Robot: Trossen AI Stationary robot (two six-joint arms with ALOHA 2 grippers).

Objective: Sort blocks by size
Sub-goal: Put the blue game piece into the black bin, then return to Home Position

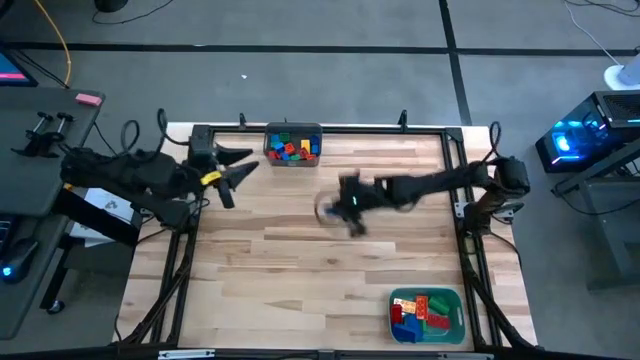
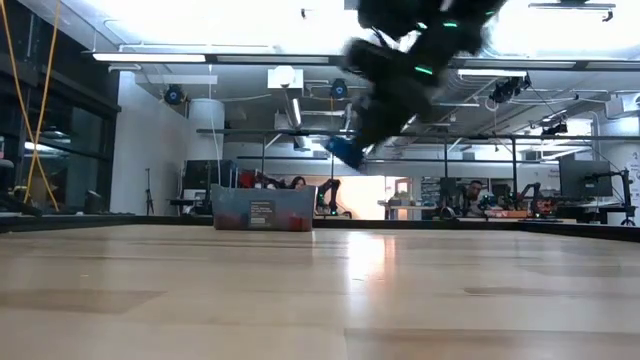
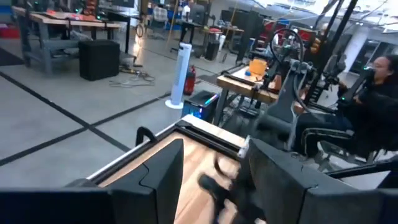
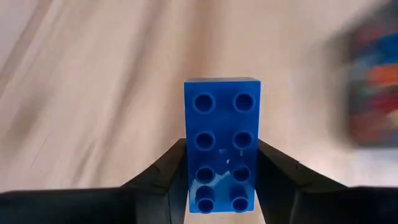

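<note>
Carrying a long blue plastic studded brick (image 4: 221,144), two studs wide and four studs long, clamped by its long sides between the two dark fingers of the right gripper (image 4: 221,186), low above the middle of the pale wooden table (image 1: 300,270). Best done, judging from the task, by keeping the squeeze firm and even on both side walls, travelling level and unhurried, and letting go only once low over the chosen container, so the brick neither twists in the grip nor bounces out. Pointing straight ahead out of the fingers, long axis in line with the gripper's reach, studded face turned toward the wrist camera, far end free and unsupported. Seen from above, hanging near the table's centre, though lost in blur under the right gripper there. Sitting at roughly 11 o'clock from that gripper, against the far edge, a small dark grey plastic bin (image 1: 292,158) filled with mixed red, green, blue, yellow and orange bricks (image 1: 292,148). Lying at about 5 o'clock, near the front edge, a teal plastic tray (image 1: 455,305) already holding red, green and orange bricks (image 1: 420,310), seemingly the longer kind, hence probably the right home for this one. Waiting at 9 o'clock by the table's left edge, the left gripper (image 1: 240,168), fingers spread apart and holding nothing.
</note>
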